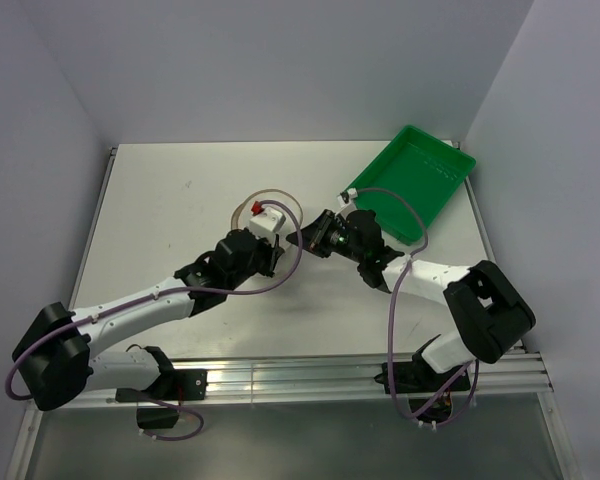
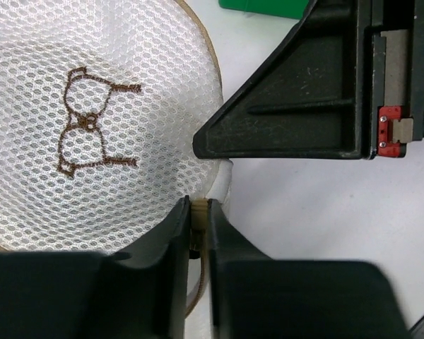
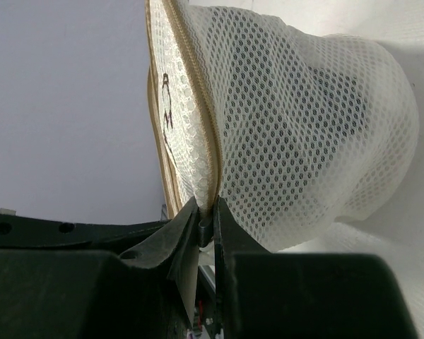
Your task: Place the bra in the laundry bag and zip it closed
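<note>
The laundry bag (image 1: 285, 205) is a white mesh drum with tan rims, lying at mid-table. In the left wrist view its lid (image 2: 92, 127) bears a brown stitched bra emblem. The bra (image 3: 297, 145) shows only as a dark shape through the mesh inside the bag (image 3: 318, 78). My left gripper (image 1: 280, 248) is shut on a beige tab of the zipper rim (image 2: 198, 212). My right gripper (image 1: 308, 241) is shut on the dark zipper pull (image 3: 206, 224) at the rim seam. The two grippers meet at the bag's near right edge, and the right gripper's finger (image 2: 290, 106) shows in the left wrist view.
A green plastic tray (image 1: 450, 152) stands at the back right, just beyond the right gripper, and its edge shows in the left wrist view (image 2: 261, 6). Grey walls enclose the table on three sides. Purple cables loop over both arms.
</note>
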`<state>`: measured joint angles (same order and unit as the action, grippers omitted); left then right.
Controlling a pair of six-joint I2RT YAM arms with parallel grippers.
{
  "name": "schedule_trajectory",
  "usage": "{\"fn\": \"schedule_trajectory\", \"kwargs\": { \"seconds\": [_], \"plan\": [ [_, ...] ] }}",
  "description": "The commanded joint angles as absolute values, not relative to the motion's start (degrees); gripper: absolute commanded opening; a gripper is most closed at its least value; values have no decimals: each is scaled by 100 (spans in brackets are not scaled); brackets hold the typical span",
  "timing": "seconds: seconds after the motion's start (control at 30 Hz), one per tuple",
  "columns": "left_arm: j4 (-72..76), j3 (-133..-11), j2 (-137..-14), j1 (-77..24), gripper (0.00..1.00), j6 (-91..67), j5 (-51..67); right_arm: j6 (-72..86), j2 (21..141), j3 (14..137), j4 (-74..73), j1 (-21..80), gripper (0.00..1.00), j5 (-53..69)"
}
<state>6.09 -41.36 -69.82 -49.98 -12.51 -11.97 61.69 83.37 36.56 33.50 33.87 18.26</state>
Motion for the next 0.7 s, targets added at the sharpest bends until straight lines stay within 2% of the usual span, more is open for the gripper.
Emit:
{"fn": "schedule_trajectory", "kwargs": {
  "seconds": [0.0, 0.1, 0.37, 0.67],
  "plan": [
    [852, -4166, -7058, -5036, 13, -1151, -1344, 6293, 8376, 3823, 3797, 3340, 0, 2013],
    [896, -4122, -6944, -5036, 0, -1239, -1494, 6284, 8367, 3797, 3806, 3322, 0, 1986],
    [1116, -3525, -6197, -5036, 0, -1766, -1722, 6179, 8324, 3771, 3762, 2972, 0, 2004],
    [923, -2866, -5538, -5027, 0, -2399, -2733, 6073, 8235, 3762, 3656, 2479, 0, 2241]
  ]
}}
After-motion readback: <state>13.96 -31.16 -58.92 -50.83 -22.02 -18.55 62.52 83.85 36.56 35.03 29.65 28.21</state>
